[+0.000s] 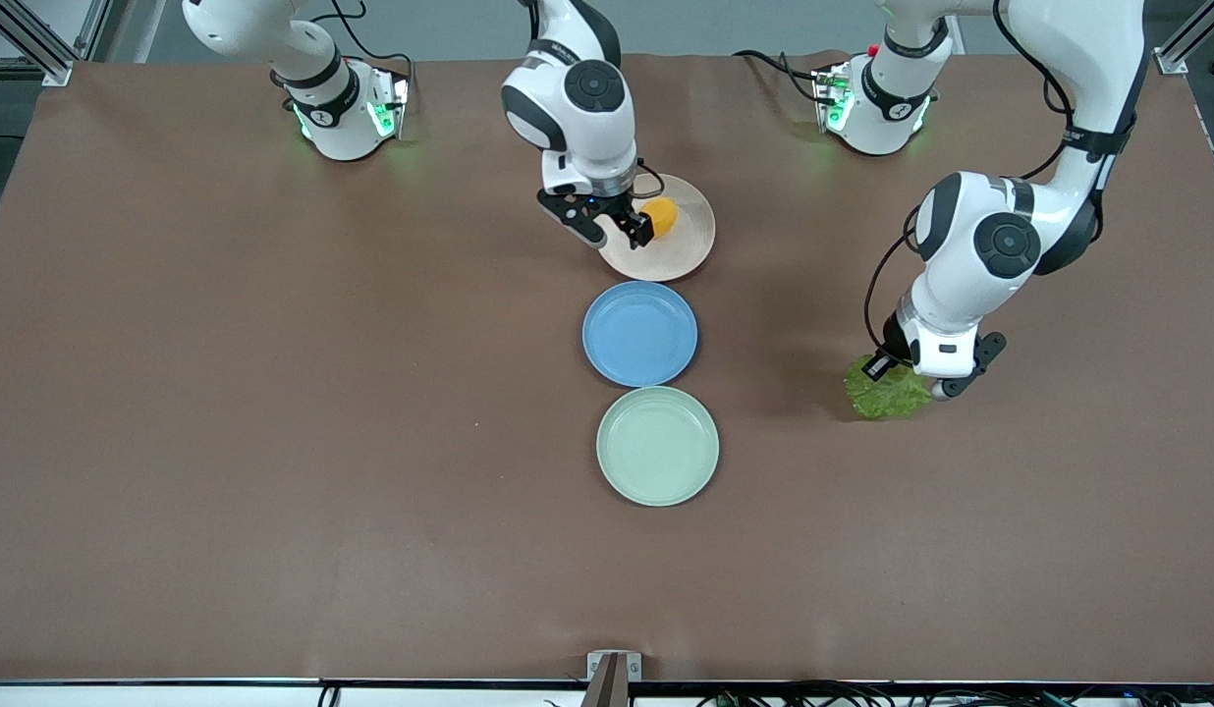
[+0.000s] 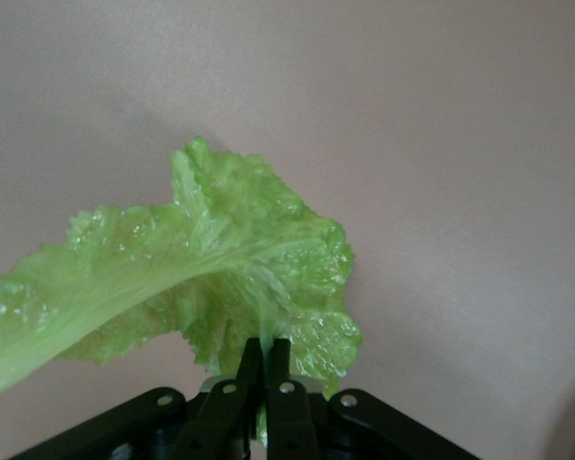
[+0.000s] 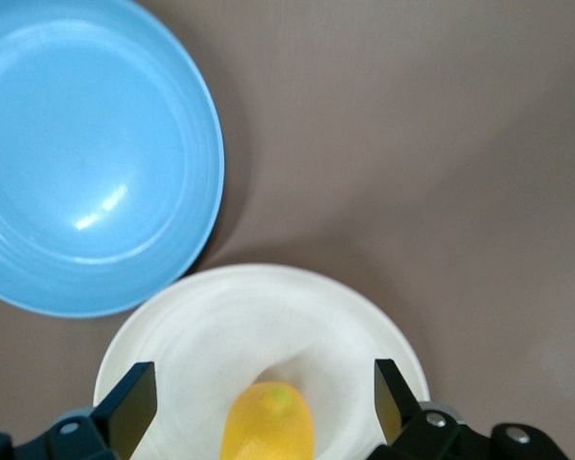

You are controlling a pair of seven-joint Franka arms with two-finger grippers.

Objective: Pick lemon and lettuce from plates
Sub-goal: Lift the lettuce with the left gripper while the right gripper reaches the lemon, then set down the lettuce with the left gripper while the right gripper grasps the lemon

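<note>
The lemon [image 1: 662, 216] lies on the beige-pink plate [image 1: 678, 257], the plate nearest the robots' bases. My right gripper [image 1: 617, 232] is open and low over this plate. In the right wrist view the lemon [image 3: 266, 422] lies between the two spread fingers of my right gripper [image 3: 259, 402] on that plate [image 3: 268, 311], untouched. My left gripper [image 1: 910, 385] is shut on the lettuce [image 1: 882, 395] and holds it low over bare table toward the left arm's end. In the left wrist view my left gripper [image 2: 265, 362] pinches the leaf [image 2: 220, 278] at its edge. The mint green plate [image 1: 657, 462] is empty.
An empty blue plate [image 1: 639, 333] sits between the beige-pink and mint plates; it also shows in the right wrist view [image 3: 77, 144]. The three plates form a line down the table's middle. Brown tabletop surrounds them.
</note>
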